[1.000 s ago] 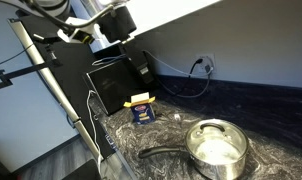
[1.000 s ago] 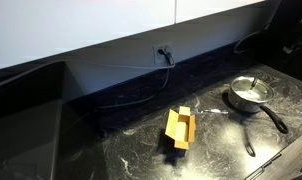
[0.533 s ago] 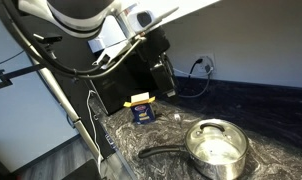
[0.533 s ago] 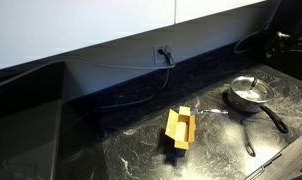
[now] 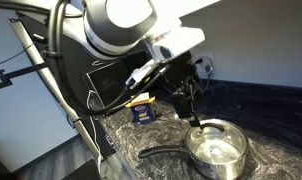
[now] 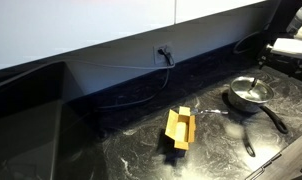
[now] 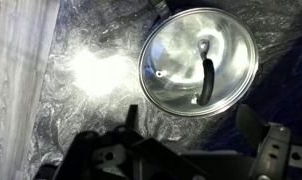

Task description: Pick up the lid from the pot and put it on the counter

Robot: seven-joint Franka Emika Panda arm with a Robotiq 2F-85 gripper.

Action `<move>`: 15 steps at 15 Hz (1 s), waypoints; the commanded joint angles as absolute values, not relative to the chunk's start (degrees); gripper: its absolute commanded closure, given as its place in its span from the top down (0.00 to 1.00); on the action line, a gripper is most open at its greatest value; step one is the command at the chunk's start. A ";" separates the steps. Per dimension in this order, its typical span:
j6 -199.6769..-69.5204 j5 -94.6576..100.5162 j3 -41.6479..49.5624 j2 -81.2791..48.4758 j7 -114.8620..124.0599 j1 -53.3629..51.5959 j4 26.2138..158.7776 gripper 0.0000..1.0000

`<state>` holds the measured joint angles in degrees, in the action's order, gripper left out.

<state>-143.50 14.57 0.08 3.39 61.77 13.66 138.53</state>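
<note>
With the lid [image 7: 198, 60] on the pot [image 5: 216, 150] and the gripper [image 7: 191, 118] hovering above, wide open and empty, grasping, lifting and setting it on the counter [image 5: 276, 105] all remain.

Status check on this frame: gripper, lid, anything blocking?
Gripper open, hovering above the lid, no contact. Lid seated on the pot. Small box stands apart on the counter; nothing between gripper and lid.
</note>
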 commanded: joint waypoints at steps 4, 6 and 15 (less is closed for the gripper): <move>-143.91 17.56 4.16 -5.52 67.10 9.63 133.09 1.00; -143.86 17.20 5.27 -7.51 66.97 8.35 131.89 1.00; -144.16 16.31 8.72 -11.78 65.75 4.37 129.37 0.42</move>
